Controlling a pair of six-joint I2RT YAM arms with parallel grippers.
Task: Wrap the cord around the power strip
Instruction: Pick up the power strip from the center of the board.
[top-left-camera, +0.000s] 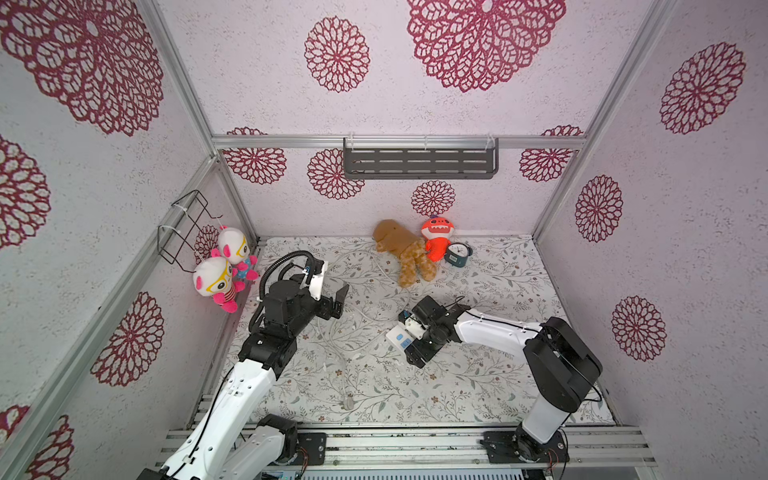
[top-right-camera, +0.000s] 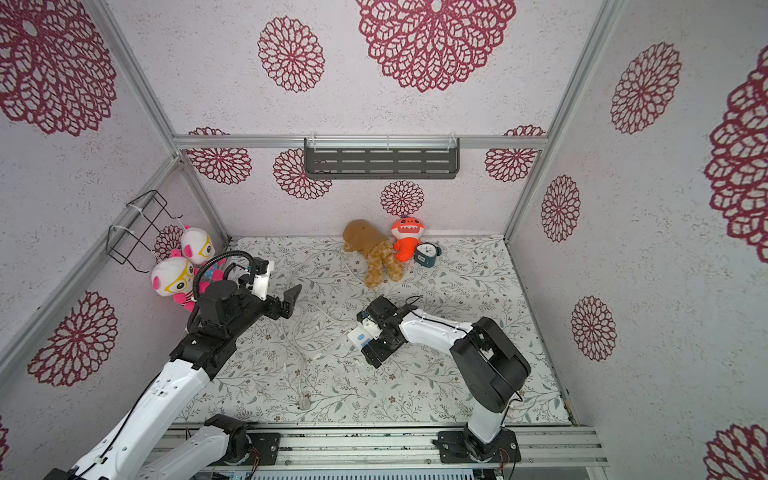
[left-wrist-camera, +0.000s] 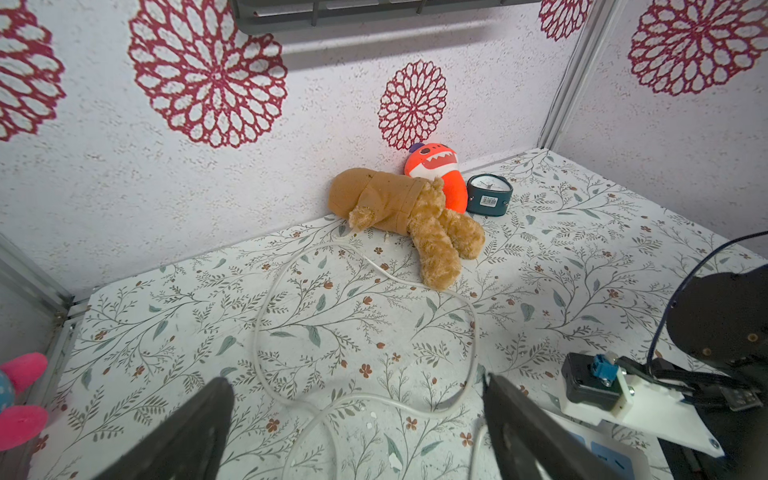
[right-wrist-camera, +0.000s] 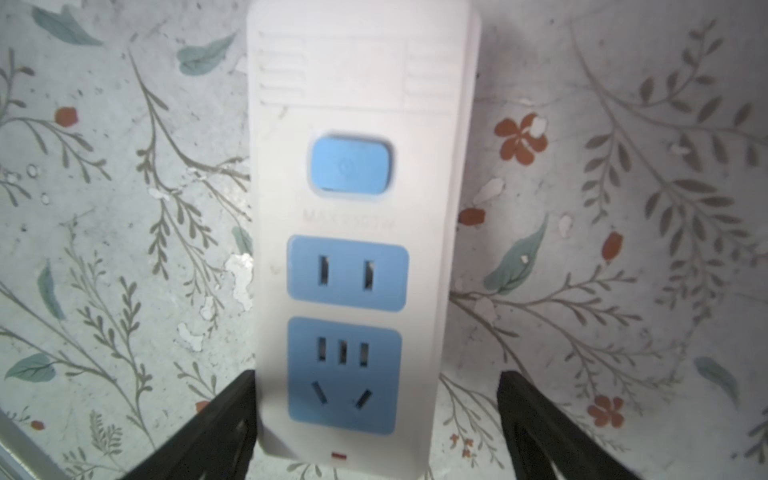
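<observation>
Two loose loops of the cord (left-wrist-camera: 257, 328) sprawl from mat centre toward eleven o'clock, with the plug (top-left-camera: 348, 402) at six. The power strip (right-wrist-camera: 357, 249) sits near centre between the right gripper's (right-wrist-camera: 374, 376) spread jaws, one finger touching its edge. The left gripper (top-left-camera: 340, 301), at nine o'clock, gapes empty. The strip looks light, rigid and probably slick, so pinch its long sides. The limp cord will likely uncoil. The wire basket (top-left-camera: 183, 198) at ten and the wall shelf (top-left-camera: 419, 164) at twelve show no contents.

pale textured walls (top-left-camera: 415, 108) stamped with crimson flower medallions enclose a desk (top-left-camera: 498, 374) papered in leafy vines, with a grey slotted shelf (top-left-camera: 419, 162) and black wire basket (top-left-camera: 186, 226) hung from aluminium rails (top-left-camera: 291, 142).
</observation>
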